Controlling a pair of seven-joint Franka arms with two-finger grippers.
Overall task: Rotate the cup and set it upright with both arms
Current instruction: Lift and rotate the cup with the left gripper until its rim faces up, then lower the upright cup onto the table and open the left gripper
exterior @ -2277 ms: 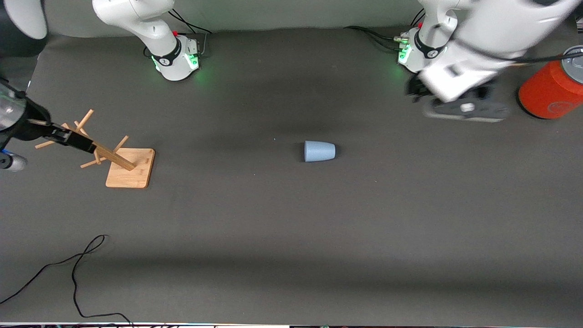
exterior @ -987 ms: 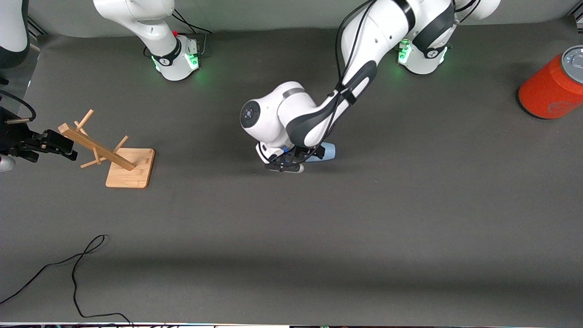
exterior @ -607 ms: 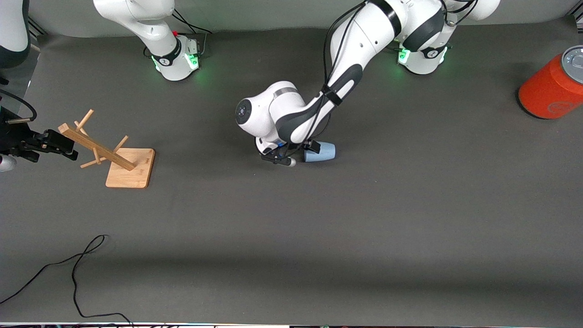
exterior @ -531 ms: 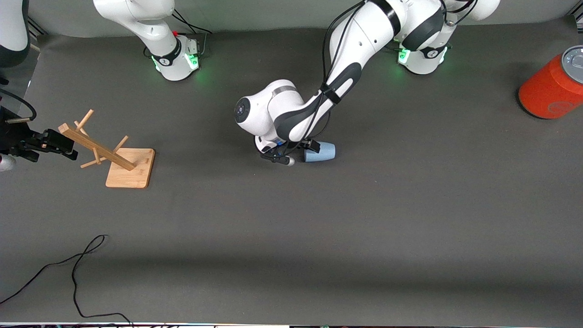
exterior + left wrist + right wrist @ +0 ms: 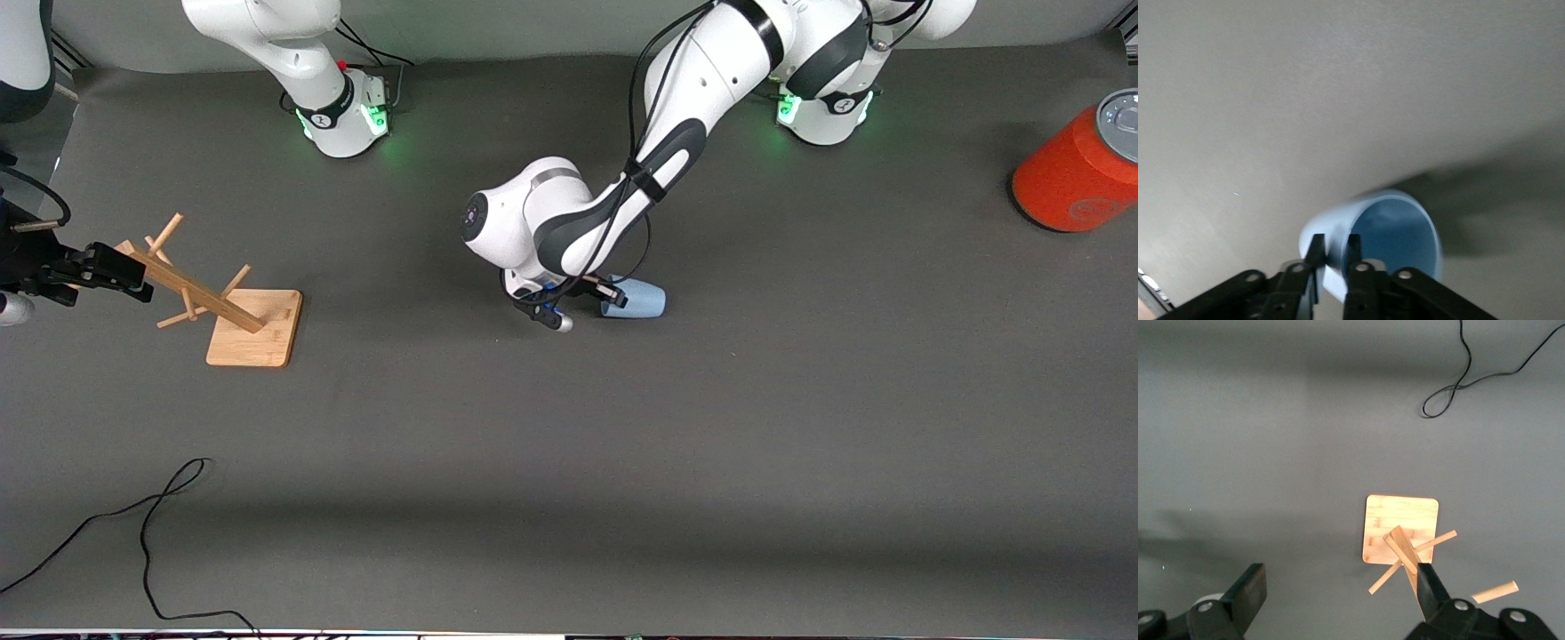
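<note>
The pale-blue cup [image 5: 642,300] lies on its side in the middle of the table, its rim toward the right arm's end. My left gripper [image 5: 613,293] is shut on the cup's rim. In the left wrist view the gripper [image 5: 1335,252] pinches the rim wall of the cup [image 5: 1401,233], one finger inside the darker blue interior and one outside. My right gripper [image 5: 111,271] is open and empty, up over the top of the wooden rack at the right arm's end; it also shows in the right wrist view [image 5: 1341,593].
A wooden peg rack [image 5: 253,327] stands on a square base at the right arm's end, also in the right wrist view [image 5: 1401,528]. A large orange cylinder [image 5: 1076,173] stands at the left arm's end. A black cable [image 5: 151,533] lies near the front camera.
My left arm swung in from its base and closed its fingers on the cup's rim. The cup has shifted slightly toward the left arm's end and turned a little. The right gripper barely moved.
</note>
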